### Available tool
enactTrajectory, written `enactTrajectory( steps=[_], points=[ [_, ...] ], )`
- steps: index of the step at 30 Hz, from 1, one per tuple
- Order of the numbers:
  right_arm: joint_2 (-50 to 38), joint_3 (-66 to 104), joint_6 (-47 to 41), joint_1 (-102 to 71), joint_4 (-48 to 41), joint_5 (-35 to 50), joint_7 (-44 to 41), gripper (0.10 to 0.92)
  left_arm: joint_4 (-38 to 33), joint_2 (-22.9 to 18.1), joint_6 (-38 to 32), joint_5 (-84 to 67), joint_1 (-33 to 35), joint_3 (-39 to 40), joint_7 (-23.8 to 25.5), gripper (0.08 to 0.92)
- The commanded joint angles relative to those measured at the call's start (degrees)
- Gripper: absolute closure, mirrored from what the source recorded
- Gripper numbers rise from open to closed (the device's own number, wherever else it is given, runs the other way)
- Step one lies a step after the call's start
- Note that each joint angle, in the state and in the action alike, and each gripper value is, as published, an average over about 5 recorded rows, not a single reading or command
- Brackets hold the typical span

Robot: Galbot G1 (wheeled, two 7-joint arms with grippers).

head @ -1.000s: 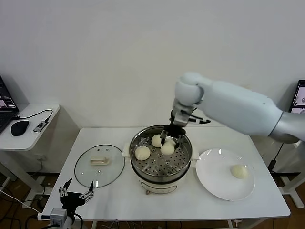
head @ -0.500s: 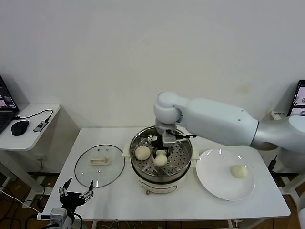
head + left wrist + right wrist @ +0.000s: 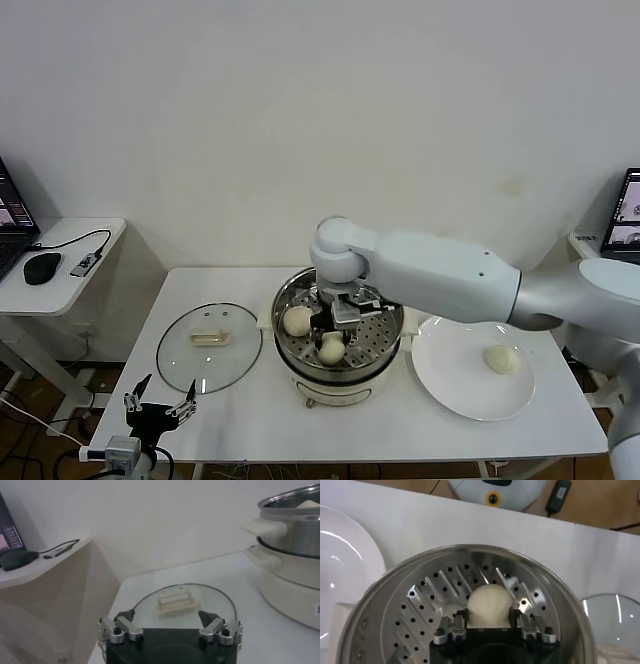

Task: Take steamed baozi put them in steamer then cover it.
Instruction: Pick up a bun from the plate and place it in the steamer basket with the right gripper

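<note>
The steel steamer (image 3: 362,372) stands mid-table. My right gripper (image 3: 333,344) reaches down into it and is shut on one cream-white baozi (image 3: 331,352) over the front of the perforated tray. In the right wrist view the fingers (image 3: 462,617) press both sides of that baozi (image 3: 490,600) above the tray (image 3: 420,610). A second baozi (image 3: 298,320) lies at the tray's left. Another baozi (image 3: 501,359) lies on the white plate (image 3: 455,380). The arm hides the back of the tray. My left gripper (image 3: 158,404) is parked open and empty off the table's front left corner.
The glass lid (image 3: 180,358) lies flat on the table left of the steamer, just ahead of the left gripper (image 3: 170,626) in the left wrist view (image 3: 150,610). A low side table (image 3: 60,262) with a mouse stands at far left.
My right arm has swung left and the gripper has carried its baozi from the back right of the tray to the front, lower down. The left arm has not moved.
</note>
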Motion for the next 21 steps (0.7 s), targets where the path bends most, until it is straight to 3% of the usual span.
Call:
enactTrajectory(
  steps=[1,4,12,21],
  points=[
    [-0.12,-0.11,-1.37,-0.55,0.59,-0.39,0.33,0.511,0.1,0.05,0.05,0.11,-0.02,0.05,0.15,0.177],
    [-0.75,0.29,-2.93,0.33,0.77,0.94,0.49,0.464,0.1,0.03,0.09,0.23,-0.02,0.16,0.31,0.177],
    [-4.61,3.95,-5.67,5.85,2.1,8.16,-0.56,0.244,-0.22,0.1,0.22,0.4,-0.12,0.52,0.59,0.177],
    [-19.18,3.76,-17.59,14.21,6.12,20.94,-0.37,0.203,-0.03,0.99,0.31,0.39,-0.12,1.09,0.79,0.177]
  ],
)
